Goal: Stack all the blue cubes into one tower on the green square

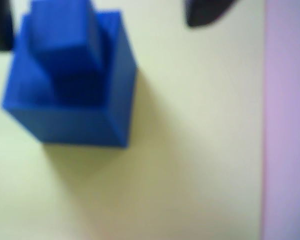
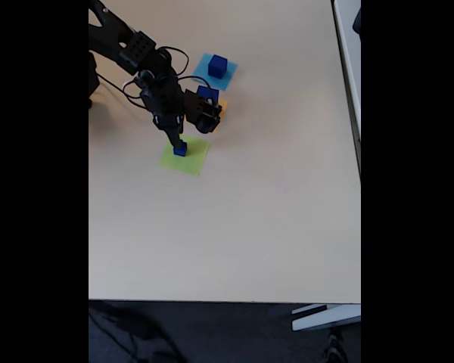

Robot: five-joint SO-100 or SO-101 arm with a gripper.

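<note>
I am looking across the pale counter (image 2: 250, 227), with the green square (image 2: 193, 160) lying near its 11 o'clock area. In the wrist view a lower cube (image 1: 65, 120) is sitting on that square, and a smaller upper cube (image 1: 65, 50) is resting on it, slightly turned.

Two more blue cubes are waiting toward 12 o'clock. One (image 2: 217, 66) is sitting on a light blue square (image 2: 203, 72). The other (image 2: 206, 93) is just beside the arm.

The hand (image 2: 178, 140) is hovering over the stack with its fingers partly open on either side, gripping nothing.

I am judging these cubes to be light, rigid and glossy, so probably slippery. I am planning to pinch each one on two opposite flat faces, low and centred, and to set it down gently so the stack is not nudged.
</note>
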